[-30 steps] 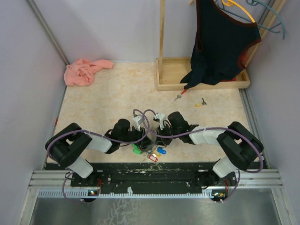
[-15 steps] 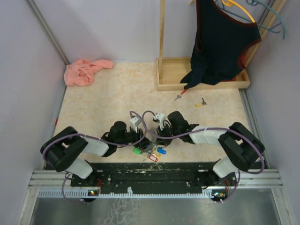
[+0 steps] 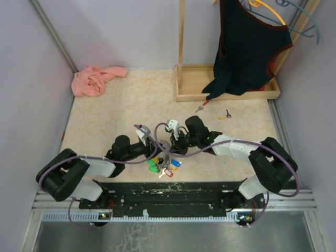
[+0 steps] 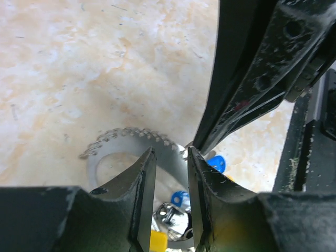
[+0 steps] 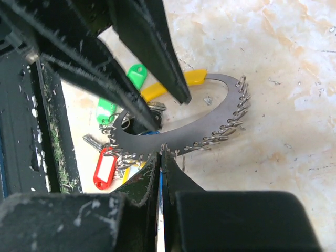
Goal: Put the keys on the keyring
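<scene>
Robot lab test cell: bare walls (image 3: pixel 121 31), aluminium frame rail (image 3: pixel 173 210), marbled tabletop (image 3: pixel 131 100).

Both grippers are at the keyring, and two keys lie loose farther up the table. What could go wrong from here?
1. The right gripper pinches only the thin rim of the keyring; it could slip out if the left gripper, jaws apart astride the band, closes.
2. Both sets of fingers crowd one spot and may collide.
3. The red-capped key and the yellow-capped key lie far off; fetching either likely means one gripper letting go.
</scene>
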Controlling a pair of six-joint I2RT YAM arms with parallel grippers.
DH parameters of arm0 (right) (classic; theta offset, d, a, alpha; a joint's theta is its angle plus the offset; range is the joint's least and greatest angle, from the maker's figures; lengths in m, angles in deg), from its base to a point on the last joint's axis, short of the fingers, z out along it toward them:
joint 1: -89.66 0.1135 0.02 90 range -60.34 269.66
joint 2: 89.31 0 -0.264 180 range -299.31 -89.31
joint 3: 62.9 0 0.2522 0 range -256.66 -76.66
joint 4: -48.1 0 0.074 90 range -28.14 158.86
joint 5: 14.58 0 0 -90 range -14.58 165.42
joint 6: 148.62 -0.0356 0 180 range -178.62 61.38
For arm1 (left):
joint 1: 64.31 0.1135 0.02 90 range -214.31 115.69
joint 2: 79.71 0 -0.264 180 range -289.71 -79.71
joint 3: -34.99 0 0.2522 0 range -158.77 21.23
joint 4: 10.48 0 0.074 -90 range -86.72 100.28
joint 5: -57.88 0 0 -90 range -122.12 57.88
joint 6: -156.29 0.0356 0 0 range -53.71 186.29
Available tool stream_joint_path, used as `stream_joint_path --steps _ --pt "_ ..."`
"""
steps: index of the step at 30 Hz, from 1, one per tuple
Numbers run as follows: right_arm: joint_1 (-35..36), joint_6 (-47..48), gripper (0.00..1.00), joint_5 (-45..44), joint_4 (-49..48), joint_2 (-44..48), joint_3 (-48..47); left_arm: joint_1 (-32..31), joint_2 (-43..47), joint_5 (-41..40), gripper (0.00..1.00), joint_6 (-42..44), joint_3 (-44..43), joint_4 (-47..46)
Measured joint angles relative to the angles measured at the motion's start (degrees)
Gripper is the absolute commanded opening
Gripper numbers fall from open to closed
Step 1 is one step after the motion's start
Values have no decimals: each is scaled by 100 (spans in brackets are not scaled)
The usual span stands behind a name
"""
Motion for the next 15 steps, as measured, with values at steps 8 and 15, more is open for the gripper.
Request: stream_joint_path --steps 8,15 --pt "-4 413 0 299 -48 -2 0 479 -407 507 51 372 863 -1598" --pt "-35 723 0 540 -68 -9 -2 479 -1480 1174 60 605 1075 -3012"
